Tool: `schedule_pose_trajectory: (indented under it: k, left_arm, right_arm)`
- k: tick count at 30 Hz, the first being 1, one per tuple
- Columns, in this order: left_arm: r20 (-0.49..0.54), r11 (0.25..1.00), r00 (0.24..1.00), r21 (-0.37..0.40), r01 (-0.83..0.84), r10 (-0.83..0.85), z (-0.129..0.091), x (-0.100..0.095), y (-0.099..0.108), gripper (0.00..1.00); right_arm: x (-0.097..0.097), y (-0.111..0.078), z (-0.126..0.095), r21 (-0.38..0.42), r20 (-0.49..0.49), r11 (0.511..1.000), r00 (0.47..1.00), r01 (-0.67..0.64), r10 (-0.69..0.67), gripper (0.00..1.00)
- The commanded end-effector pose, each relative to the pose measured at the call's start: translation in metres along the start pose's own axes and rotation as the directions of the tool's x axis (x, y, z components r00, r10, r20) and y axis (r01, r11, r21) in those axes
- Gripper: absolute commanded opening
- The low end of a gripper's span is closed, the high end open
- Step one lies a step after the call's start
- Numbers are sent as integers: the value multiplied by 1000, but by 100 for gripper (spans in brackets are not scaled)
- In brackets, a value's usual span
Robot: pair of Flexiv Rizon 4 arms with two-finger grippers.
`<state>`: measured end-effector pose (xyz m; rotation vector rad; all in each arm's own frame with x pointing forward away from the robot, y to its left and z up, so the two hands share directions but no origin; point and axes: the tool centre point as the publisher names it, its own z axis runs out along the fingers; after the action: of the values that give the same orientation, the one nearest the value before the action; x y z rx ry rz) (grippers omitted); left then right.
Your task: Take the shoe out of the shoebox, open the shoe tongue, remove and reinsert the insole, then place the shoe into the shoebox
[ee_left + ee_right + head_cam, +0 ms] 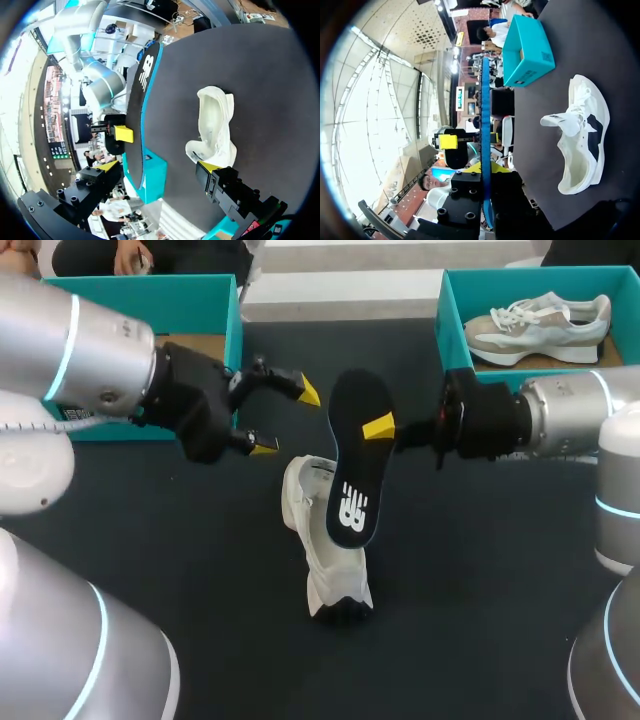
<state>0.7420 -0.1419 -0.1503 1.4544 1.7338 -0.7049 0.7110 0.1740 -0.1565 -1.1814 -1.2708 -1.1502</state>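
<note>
1 black, blue-edged insole [356,465]

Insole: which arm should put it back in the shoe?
Left: the right claw is shut on the insole, near the white shoe; the left claw is open, empty, coming to take the insole.

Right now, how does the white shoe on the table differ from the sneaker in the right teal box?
The white shoe sits on the dark table; the beige-and-white sneaker lies inside the teal cardboard shoebox. The table shoe is mostly white; the boxed sneaker has beige panels. The right hand holds a black insole above the table shoe; the boxed sneaker is untouched. Both are low lace-up sneakers.
</note>
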Motion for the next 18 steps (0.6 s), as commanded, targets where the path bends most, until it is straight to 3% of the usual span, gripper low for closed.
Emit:
schedule_pose_trajectory:
  k: [1, 12, 15, 18]
  left_arm:
    - [424, 1000, 905, -5, -5, 7, 2, 5, -3, 100]
    - [460, 1000, 888, -10, 5, 0, 12, -3, 3, 100]
    - [466, 1000, 885, -8, 3, 1, 18, -6, 4, 84]
    - [469, 1000, 883, -5, 0, 2, 23, -10, 3, 82]
  right_arm:
    - [-1, -1, 4, -3, -2, 1000, 1000, 0, 0, 0]
    - [-5, -5, 12, -5, -24, 1000, 1000, -4, 4, 0]
    - [-5, -5, 16, -6, -27, 1000, 1000, -3, 3, 0]
    - [-6, -4, 19, -4, -28, 1000, 1000, -4, 4, 0]
